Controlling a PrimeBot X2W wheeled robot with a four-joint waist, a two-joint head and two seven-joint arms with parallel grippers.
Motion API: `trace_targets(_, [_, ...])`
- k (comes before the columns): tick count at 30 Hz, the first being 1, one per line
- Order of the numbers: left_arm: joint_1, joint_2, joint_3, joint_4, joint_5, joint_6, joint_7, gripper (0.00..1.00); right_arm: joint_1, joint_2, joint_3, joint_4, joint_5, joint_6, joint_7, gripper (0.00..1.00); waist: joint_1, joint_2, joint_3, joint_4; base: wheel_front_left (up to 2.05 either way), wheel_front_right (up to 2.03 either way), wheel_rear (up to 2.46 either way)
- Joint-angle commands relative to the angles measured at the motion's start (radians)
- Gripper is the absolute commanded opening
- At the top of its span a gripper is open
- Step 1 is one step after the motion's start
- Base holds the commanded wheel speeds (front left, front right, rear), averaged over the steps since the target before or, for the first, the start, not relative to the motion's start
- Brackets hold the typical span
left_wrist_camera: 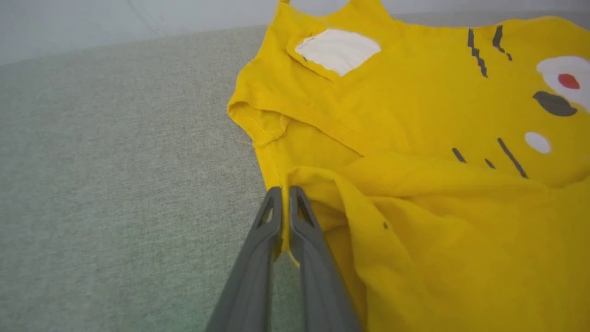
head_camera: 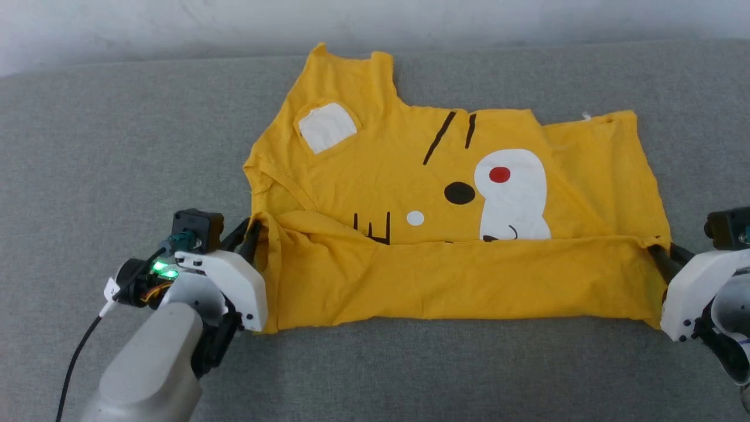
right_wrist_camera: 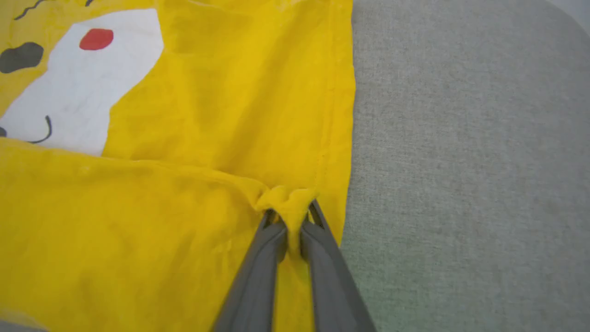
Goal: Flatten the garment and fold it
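Observation:
The garment [head_camera: 410,193], a bright yellow T-shirt with a cartoon face print, lies sideways on the grey cushion. Its near edge is folded over the print as a plain yellow band [head_camera: 457,275]. My left gripper [head_camera: 253,231] is shut on the band's left corner; in the left wrist view the left gripper [left_wrist_camera: 286,191] pinches a thin yellow edge of the garment [left_wrist_camera: 438,152]. My right gripper [head_camera: 657,251] is shut on the band's right corner; in the right wrist view the right gripper [right_wrist_camera: 291,213] bunches cloth of the garment [right_wrist_camera: 221,106] between its fingers.
A grey fabric surface [head_camera: 117,146] spreads around the shirt on all sides. A pale wall [head_camera: 176,23] runs along its far edge. A black cable [head_camera: 76,357] trails from my left wrist.

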Motion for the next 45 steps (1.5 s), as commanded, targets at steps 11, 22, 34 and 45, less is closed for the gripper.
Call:
trace_targets(11, [0.132,-0.100,0.086,-0.005,-0.118,0.109,-0.091,1.00,0.078,0.074,-0.072,0.042,-0.017,-0.002,-0.019,1.00,0.0000,0.0000,-0.165,0.026,0.00,0.00,0.00])
trace_targets(22, [0.382,-0.066,0.048,-0.303,-0.135,0.268,0.062,1.00,0.269,0.333,-0.383,-0.196,-0.214,-0.002,0.187,1.00,0.0000,0.0000,-0.199,0.017,0.00,0.00,0.00])
trace_targets(34, [0.404,-0.029,0.074,-0.357,-0.118,0.374,0.116,1.00,0.362,0.436,-0.446,-0.511,-0.284,-0.002,0.318,1.00,0.0000,0.0000,-0.110,-0.027,0.00,0.00,0.00])
trace_targets(45, [0.382,-0.047,0.019,-0.261,-0.149,0.334,0.212,0.00,0.357,0.442,-0.459,-0.567,-0.312,-0.002,0.346,1.00,0.0000,0.0000,-0.073,-0.044,0.00,0.00,0.00])
